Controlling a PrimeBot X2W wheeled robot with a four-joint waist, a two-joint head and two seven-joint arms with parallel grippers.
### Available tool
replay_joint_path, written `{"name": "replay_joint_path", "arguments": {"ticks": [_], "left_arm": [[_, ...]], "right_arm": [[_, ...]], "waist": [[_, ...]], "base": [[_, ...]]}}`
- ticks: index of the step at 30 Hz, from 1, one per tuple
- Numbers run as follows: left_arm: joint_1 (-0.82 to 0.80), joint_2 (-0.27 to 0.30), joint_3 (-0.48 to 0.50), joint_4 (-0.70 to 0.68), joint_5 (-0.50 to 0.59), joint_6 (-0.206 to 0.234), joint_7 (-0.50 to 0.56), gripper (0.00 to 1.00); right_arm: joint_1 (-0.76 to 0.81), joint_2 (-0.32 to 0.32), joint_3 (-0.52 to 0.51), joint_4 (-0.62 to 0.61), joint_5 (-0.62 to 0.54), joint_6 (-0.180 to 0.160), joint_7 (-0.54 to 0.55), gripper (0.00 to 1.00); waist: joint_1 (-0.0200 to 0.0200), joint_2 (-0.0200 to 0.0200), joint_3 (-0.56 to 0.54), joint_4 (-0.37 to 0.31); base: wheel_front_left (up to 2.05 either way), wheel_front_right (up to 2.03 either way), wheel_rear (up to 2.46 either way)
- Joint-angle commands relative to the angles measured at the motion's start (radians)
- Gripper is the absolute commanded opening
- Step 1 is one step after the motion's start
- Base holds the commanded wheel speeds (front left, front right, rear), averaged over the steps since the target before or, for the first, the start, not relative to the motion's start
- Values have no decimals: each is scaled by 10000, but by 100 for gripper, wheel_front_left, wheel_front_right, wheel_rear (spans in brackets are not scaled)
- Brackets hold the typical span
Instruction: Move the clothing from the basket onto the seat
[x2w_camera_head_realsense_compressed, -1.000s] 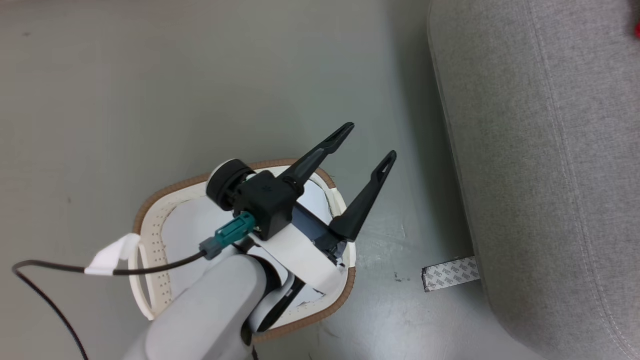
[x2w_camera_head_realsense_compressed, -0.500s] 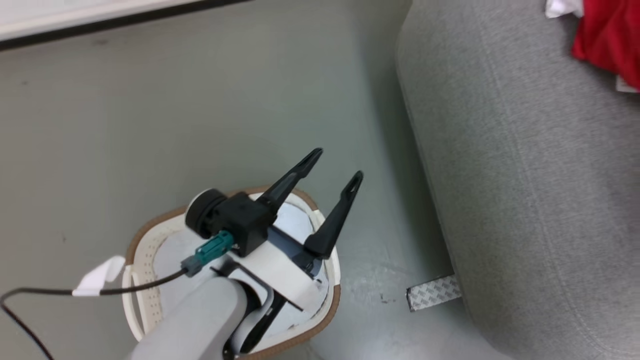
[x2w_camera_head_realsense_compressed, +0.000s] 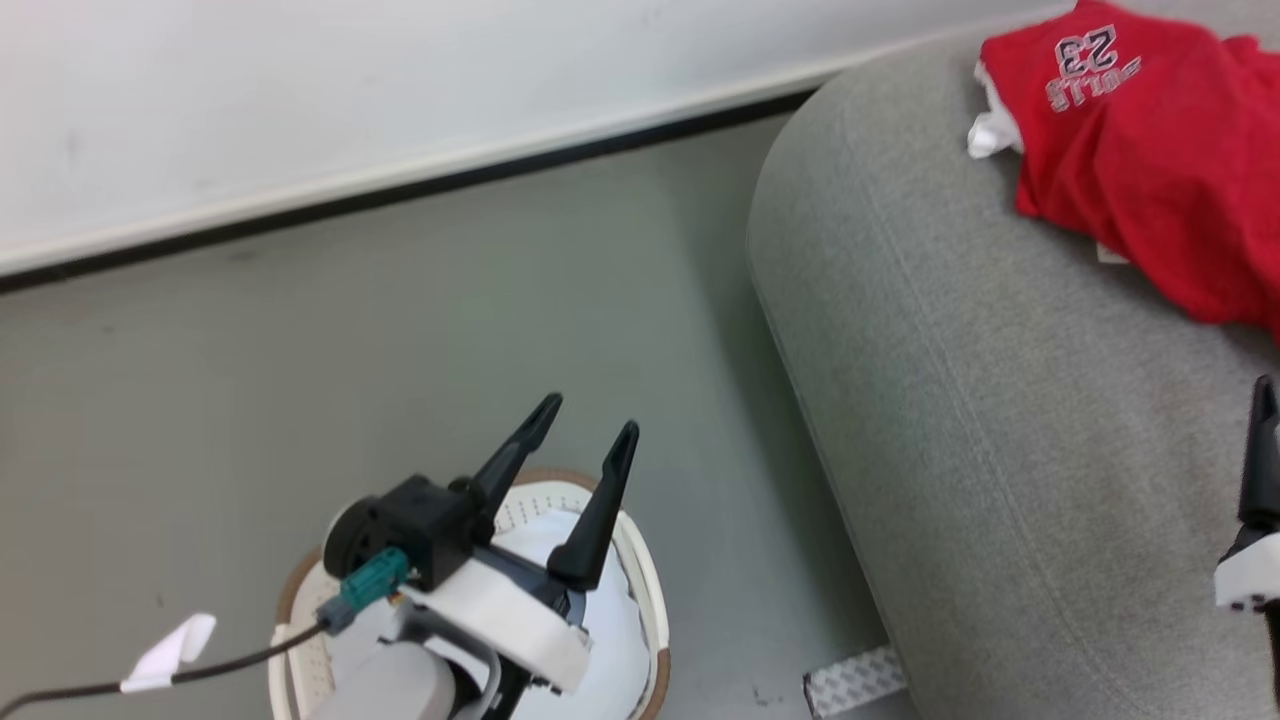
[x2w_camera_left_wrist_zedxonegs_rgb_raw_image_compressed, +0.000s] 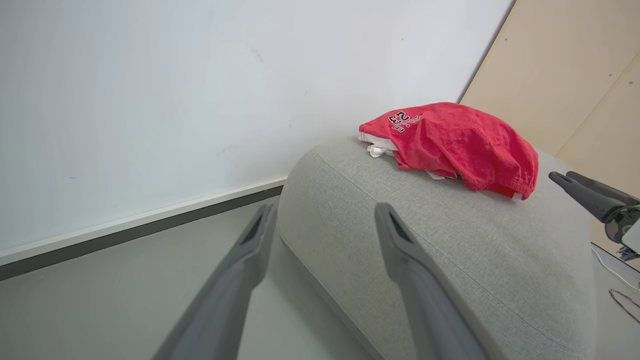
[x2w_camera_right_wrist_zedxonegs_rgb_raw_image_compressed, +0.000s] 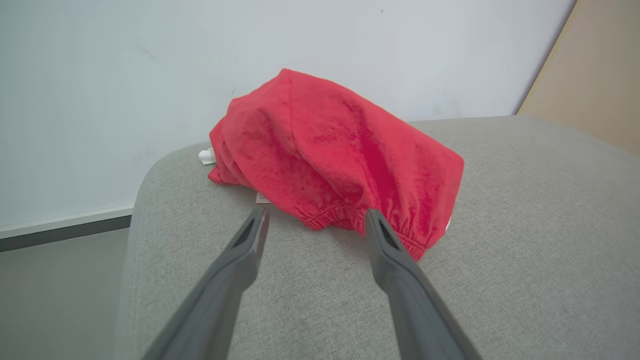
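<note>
Red fleecy clothing (x2w_camera_right_wrist_zedxonegs_rgb_raw_image_compressed: 340, 150) sits heaped on the grey woven seat (x2w_camera_head_realsense_compressed: 1000, 420), dead ahead of the right claw (x2w_camera_right_wrist_zedxonegs_rgb_raw_image_compressed: 316, 214). Its gathered hem is just past the tips, long axis running away to the left. That claw's spread wide, holding nothing. The left claw (x2w_camera_head_realsense_compressed: 590, 415), also wide and empty, hangs over the perforated plastic basket (x2w_camera_head_realsense_compressed: 643, 590), well apart from the heap, so right's nearer

Red clothing (x2w_camera_head_realsense_compressed: 1150, 150) printed "23" above "BULLS", navy-and-white lettering, upside down in head view
</note>
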Motion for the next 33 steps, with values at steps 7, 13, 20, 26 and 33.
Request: {"name": "replay_joint_path", "arguments": {"ticks": [7, 13, 20, 26, 33], "left_arm": [[1262, 77, 404, 480, -259, 455, -443, 100], [2061, 180, 912, 762, -186, 689, -584, 100], [3068, -115, 2067, 573, 368, 620, -581, 100], [3803, -627, 3007, 645, 987, 304, -583, 100], [4459, -1297, 3977, 979, 1646, -244, -584, 100]], "right_arm": [[1356, 405, 689, -1905, -241, -25, -30, 100], [1903, 732, 1250, -2713, -406, -23, -31, 100], [2627, 1260, 1808, -3165, -449, -23, -31, 100], [3220, 1534, 2266, -3173, -735, -25, -31, 100], [3709, 1727, 2618, -3023, -1049, -23, -31, 100]], "waist": [[2, 0, -1581, 439], [2, 0, -2200, 725], [2, 0, -2774, 1179], [2, 0, -3137, 1496], [2, 0, -3369, 1699]], "base": [[0, 0, 0], [0, 0, 0], [0, 0, 0], [0, 0, 0], [0, 0, 0]]}}
